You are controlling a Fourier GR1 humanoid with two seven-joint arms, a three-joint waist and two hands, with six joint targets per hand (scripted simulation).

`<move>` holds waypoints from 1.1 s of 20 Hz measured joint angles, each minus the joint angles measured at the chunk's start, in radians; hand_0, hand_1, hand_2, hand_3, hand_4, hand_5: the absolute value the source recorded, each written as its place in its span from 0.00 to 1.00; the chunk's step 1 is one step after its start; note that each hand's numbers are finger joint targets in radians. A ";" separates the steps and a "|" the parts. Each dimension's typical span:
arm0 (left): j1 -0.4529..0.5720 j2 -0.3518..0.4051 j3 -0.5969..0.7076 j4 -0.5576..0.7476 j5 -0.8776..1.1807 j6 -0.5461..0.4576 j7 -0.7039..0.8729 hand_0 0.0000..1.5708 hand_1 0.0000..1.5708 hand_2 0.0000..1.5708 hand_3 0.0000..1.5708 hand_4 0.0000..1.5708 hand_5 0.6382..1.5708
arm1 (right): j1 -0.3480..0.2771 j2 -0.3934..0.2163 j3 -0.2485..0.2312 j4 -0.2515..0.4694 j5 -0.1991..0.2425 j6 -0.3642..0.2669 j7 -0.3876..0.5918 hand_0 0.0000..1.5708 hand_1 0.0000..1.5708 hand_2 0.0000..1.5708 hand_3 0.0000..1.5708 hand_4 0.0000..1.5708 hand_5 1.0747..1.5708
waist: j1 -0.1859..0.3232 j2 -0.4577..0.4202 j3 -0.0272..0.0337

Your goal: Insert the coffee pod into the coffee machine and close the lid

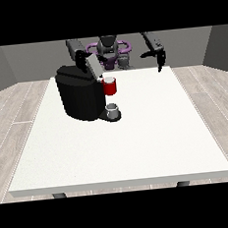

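A black coffee machine (80, 97) stands on the white table (138, 143) at the view's left. Its grey lid (93, 64) is raised and tilted back above the red pod holder (110, 86). A small grey cup (113, 109) sits on the machine's base below the holder. The hand at the view's left (82, 58) is up by the raised lid, touching or very near its top edge. The hand at the view's right (158, 58) hangs over the table's far right edge with fingers pointing down and nothing in it. The coffee pod's pale top is visible in the red holder.
The table's far edge runs just in front of the robot's torso (109, 52). Wooden floor surrounds the table. Bare white tabletop stretches to the right and front of the machine.
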 measured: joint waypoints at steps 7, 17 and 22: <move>-0.040 0.033 0.036 0.068 0.027 -0.007 -0.017 0.00 0.00 0.00 0.00 0.24 1.00 | -0.034 0.022 0.021 0.022 0.017 -0.014 -0.019 0.00 0.00 0.00 0.00 0.25 1.00 | -0.012 0.013 0.0005; -0.067 0.066 0.041 0.096 0.056 -0.054 -0.014 0.00 0.00 0.00 0.00 0.24 1.00 | -0.151 0.036 0.059 0.111 0.075 -0.031 0.025 0.00 0.00 0.00 0.00 0.24 1.00 | 0.032 0.032 0.0049; -0.103 0.068 0.050 0.147 0.056 -0.042 -0.037 0.00 0.00 0.00 0.00 0.20 1.00 | -0.247 0.057 0.085 0.138 0.123 -0.062 0.073 0.00 0.00 0.00 0.00 0.27 1.00 | 0.035 0.055 0.0049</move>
